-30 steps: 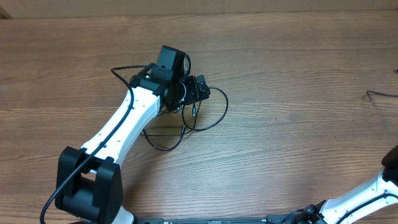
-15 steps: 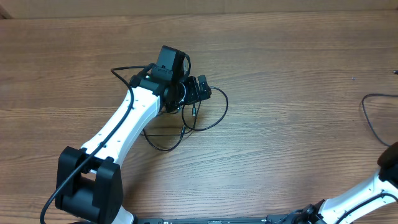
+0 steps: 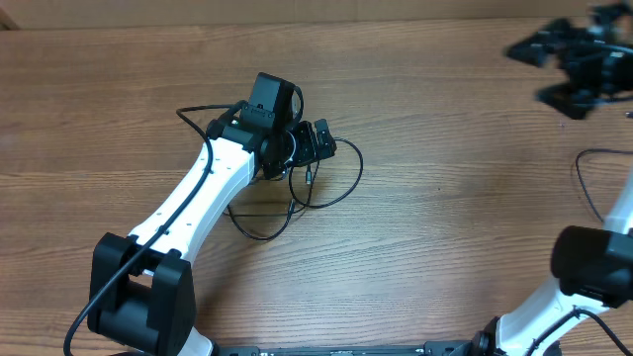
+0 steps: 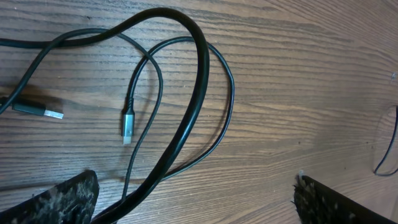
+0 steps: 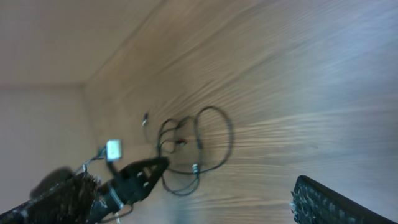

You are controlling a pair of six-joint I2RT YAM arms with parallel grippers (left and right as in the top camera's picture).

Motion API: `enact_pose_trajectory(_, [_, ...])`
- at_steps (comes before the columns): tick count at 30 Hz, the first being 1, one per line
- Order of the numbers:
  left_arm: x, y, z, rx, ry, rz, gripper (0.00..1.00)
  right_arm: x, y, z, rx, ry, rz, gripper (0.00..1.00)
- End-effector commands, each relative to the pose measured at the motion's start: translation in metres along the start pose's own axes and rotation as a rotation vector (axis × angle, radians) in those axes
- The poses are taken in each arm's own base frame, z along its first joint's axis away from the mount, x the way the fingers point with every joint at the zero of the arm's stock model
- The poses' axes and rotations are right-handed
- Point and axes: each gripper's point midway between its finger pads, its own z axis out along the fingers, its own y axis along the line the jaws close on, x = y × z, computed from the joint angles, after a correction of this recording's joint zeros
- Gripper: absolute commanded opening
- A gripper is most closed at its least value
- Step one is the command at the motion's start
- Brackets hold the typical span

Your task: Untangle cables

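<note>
The black cables [image 3: 358,170] lie in a loose tangle left of the table's middle. My left gripper [image 3: 315,144] hovers over the tangle's top, jaws wide apart. In the left wrist view, loops [image 4: 225,93] cross the wood, with a silver plug [image 4: 127,124] and a USB plug [image 4: 38,110] lying free. A thicker-looking cord [image 4: 198,81] passes down between the open left gripper [image 4: 194,208], close to its left finger [image 4: 62,199]. My right gripper [image 3: 539,71] is blurred at the far right, high above the table and open. The right wrist view shows the tangle [image 5: 198,144] from afar.
Another thin black cable [image 3: 583,185] curves on the wood at the right edge, also seen in the left wrist view [image 4: 388,149]. The left arm [image 3: 198,193] stretches diagonally from the front left. The right arm's base [image 3: 593,267] stands at the front right.
The right arm has swung up into view, its gripper now at the far right, blurred with motion. The cable at the right edge has spread into a curve. The left arm has stayed put.
</note>
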Motion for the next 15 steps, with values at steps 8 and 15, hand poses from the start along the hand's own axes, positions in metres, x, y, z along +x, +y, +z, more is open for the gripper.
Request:
enact_pose_trajectory(8, [-0.004, -0.006, 0.000, 0.005, -0.010, 0.012, 1.00, 0.026, 0.051, 0.026, -0.071, 0.069, -0.134, 1.00])
enact_pose_trajectory(15, [-0.004, -0.006, 0.000, 0.005, -0.010, 0.012, 0.99, 0.031, 0.048, 0.037, -0.062, 0.098, -0.130, 1.00])
